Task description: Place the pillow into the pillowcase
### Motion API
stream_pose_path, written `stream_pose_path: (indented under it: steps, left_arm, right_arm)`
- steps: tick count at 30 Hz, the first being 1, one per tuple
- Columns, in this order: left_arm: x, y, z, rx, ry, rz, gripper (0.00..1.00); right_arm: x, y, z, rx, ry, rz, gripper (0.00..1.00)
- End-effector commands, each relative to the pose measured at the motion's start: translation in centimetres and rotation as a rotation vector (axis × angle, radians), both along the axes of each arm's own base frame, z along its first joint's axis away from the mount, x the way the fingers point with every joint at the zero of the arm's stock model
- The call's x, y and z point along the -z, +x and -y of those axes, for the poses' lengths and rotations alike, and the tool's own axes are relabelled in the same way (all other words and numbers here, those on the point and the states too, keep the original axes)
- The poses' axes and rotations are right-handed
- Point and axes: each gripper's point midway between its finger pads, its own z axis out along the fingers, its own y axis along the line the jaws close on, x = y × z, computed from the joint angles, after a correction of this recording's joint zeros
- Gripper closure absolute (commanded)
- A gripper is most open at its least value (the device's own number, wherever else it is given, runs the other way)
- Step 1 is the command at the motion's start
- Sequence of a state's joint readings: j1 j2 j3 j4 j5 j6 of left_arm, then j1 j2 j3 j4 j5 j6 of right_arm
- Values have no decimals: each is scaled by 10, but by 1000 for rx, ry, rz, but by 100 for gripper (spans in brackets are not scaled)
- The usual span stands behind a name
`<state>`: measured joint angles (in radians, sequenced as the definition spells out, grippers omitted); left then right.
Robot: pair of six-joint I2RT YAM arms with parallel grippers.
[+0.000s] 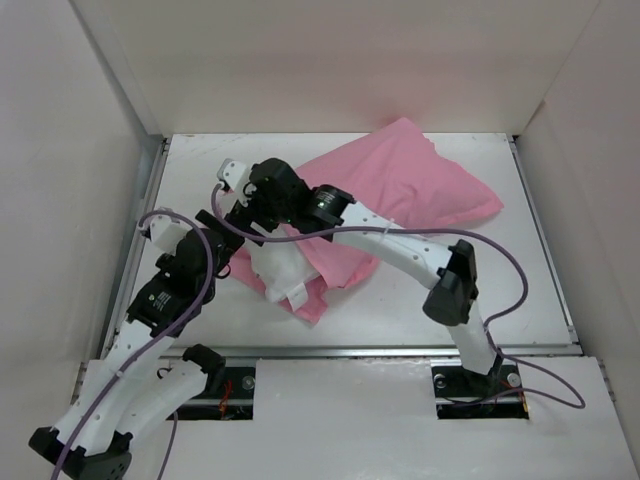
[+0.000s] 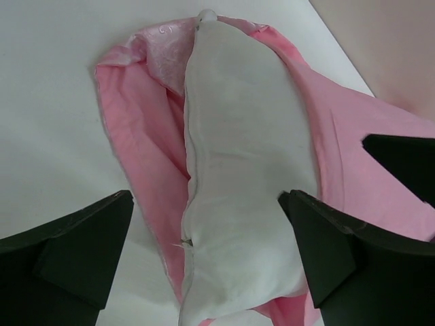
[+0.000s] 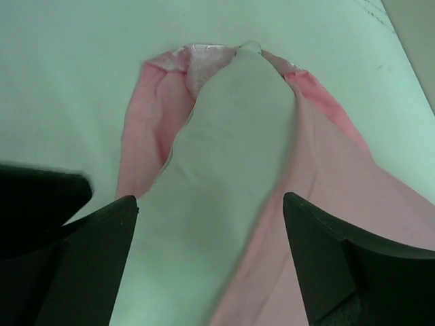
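Left wrist view is showing the left tool [image 2: 207, 197] spread wide and gripping nothing, its jaws standing to either side of the pillow [image 2: 238, 136]. Off to the left of the tool the bare worktop [image 2: 47, 102] is showing. Between the jaws and running ahead of them the white pillow is lying uncovered. The pillowcase [image 2: 136, 142] is bunching along both its flanks and turning a shinier face up at the far end.

Right wrist view is giving much the same. The right tool [image 3: 211, 200] is likewise released, jaws wide. The exposed pillow end is lying between and ahead of them, and pink cloth is trailing off past the right jaw.

Top external view is placing both tools close together over the near-left end of the bundle, where white is poking out of the pink. Rightward and farther from the tools the pillowcase is looking plump and full.

Judging by this, most of the pillow is already sitting inside. What is left is drawing the open hem over the exposed end and squaring it up.
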<state>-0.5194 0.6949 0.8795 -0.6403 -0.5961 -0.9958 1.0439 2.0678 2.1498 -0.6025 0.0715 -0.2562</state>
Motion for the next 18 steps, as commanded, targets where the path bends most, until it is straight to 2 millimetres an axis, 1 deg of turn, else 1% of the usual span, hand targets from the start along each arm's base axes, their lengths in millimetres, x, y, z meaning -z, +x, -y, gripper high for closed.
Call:
stream_pose_path:
  steps: [1,3,4,5,6,7,8,10,11,12,14,15,16,17,18]
  left_arm:
    - [-40,-6,-9,-28,-60,110,0]
    - [-49,-13,-14,-36,-70,136,0]
    - [-59,-18,-17,-36,-91,171,0]
    - [-58,-22,-22,-50,-82,170,0]
    - [-63,-25,-23,-55,-100,184,0]
    - [-67,-28,-29,-72,-97,197,0]
    - [-65,-35,-38,-105,-87,196,0]
    - [-70,-42,-49,-148,-92,207,0]
    - [-66,-47,-54,-166,-84,193,0]
    - [-69,-48,-59,-190,-80,201,0]
    - [-70,-51,-63,-214,-83,203,0]
    - [-68,-51,-64,-214,-78,196,0]
    - [-68,-52,-65,-222,-74,198,0]
    - [-68,-52,-65,-222,-74,198,0]
    - [-68,-52,-65,-219,-66,196,0]
  right_arm:
    - [10,-1,-11,-29,-58,-1,7]
    - [16,-7,-22,-41,-62,3,7]
    - [21,-6,-25,-41,-62,3,6]
    - [22,-4,-28,-41,-52,9,4]
    - [33,-2,-29,-34,-70,5,4]
    - [40,1,-29,-25,-83,3,4]
    - [49,4,-31,-7,-94,-4,4]
    - [56,9,-33,12,-103,5,4]
    - [69,10,-35,11,-122,-5,4]
    - [69,10,-35,16,-117,-11,4]
    - [86,5,-41,-18,-129,-43,4]
    - [83,7,-43,-18,-116,-36,4]
    - [87,10,-44,-4,-122,-28,3]
    - [97,20,-35,56,-160,-4,3]
    - [109,28,-31,112,-181,11,1]
